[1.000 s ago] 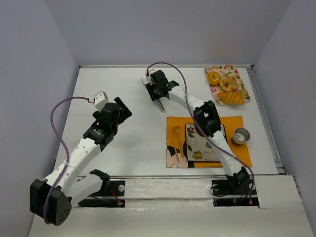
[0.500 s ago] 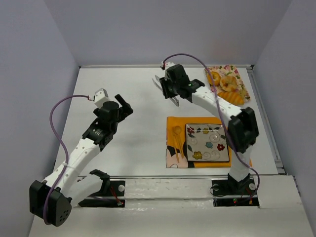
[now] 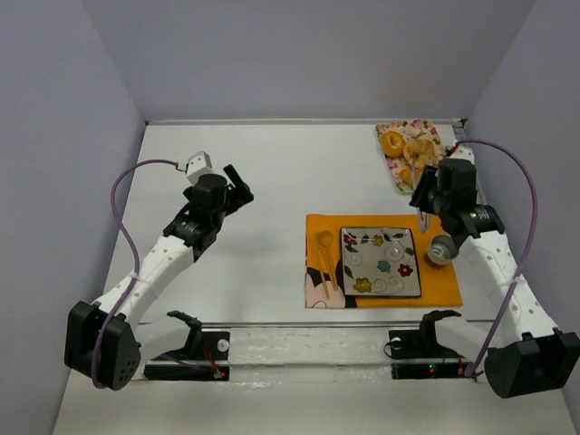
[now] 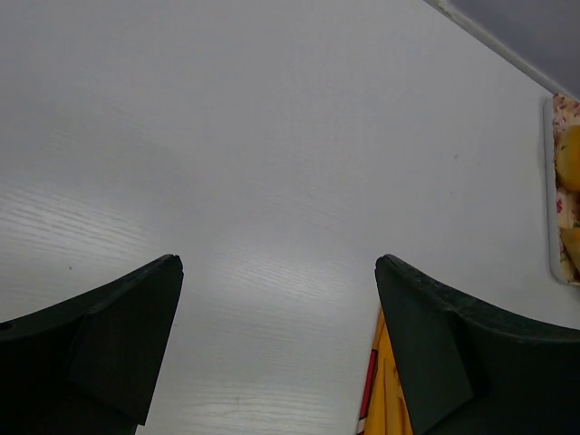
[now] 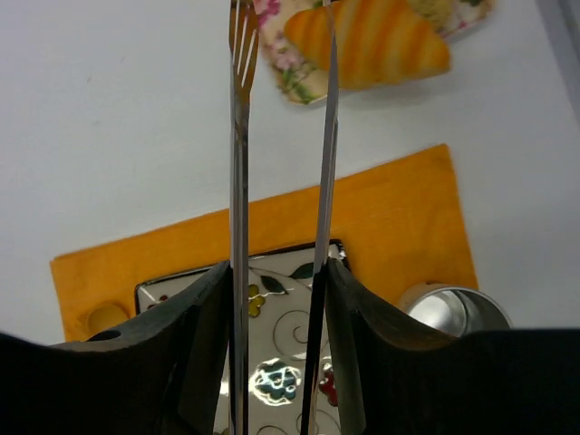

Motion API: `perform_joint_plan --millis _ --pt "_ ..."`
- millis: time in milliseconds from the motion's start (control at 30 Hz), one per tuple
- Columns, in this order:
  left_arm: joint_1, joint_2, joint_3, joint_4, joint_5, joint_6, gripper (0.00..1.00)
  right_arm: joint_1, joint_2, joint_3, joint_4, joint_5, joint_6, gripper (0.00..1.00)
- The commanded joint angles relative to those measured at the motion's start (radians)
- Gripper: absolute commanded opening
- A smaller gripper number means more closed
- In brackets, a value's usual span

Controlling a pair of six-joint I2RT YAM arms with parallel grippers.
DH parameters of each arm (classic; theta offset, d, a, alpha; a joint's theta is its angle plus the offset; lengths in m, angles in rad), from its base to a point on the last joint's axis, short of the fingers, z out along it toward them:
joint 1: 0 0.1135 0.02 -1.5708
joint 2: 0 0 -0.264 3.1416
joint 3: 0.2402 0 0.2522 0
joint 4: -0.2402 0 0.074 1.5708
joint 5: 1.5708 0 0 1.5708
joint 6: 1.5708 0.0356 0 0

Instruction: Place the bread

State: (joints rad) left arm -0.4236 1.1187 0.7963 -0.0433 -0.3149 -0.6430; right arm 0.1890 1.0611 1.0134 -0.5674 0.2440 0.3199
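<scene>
Top view: the left gripper (image 3: 237,184) hangs at 10 o'clock over the table (image 3: 272,163), jaws apart and holding nothing. The right gripper (image 3: 424,195) is at 2 o'clock, at the near edge of a floral tray (image 3: 391,168).

Left wrist view: spread fingers above the table.

Right wrist view: the fingers clamp metal tongs (image 5: 237,181) that point to 12 o'clock. There the croissant (image 5: 372,41) lies on the tray. The mat (image 5: 118,263) and plate (image 5: 272,372) are at 6 o'clock.

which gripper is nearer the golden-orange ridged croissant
Right. The right gripper, holding metal tongs, sits just short of the golden-orange ridged croissant; the left gripper is far across the white table to its left.
</scene>
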Motion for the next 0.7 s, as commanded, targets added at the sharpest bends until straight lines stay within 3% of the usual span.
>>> perform_joint_plan --millis 0,267,533,667 --pt "0.006 -0.025 0.023 0.066 0.011 0.029 0.99 -0.16 -0.021 0.039 -0.077 -0.031 0.054 0.49" --pt "0.013 -0.071 0.003 0.068 0.005 0.034 0.99 -0.295 0.053 0.037 -0.084 -0.114 0.148 0.54" --pt "0.016 -0.057 -0.003 0.089 0.03 0.037 0.99 -0.385 0.051 -0.025 -0.04 -0.146 0.139 0.63" --pt "0.016 -0.043 -0.002 0.091 0.039 0.034 0.99 -0.436 0.056 -0.059 0.035 -0.244 0.119 0.64"
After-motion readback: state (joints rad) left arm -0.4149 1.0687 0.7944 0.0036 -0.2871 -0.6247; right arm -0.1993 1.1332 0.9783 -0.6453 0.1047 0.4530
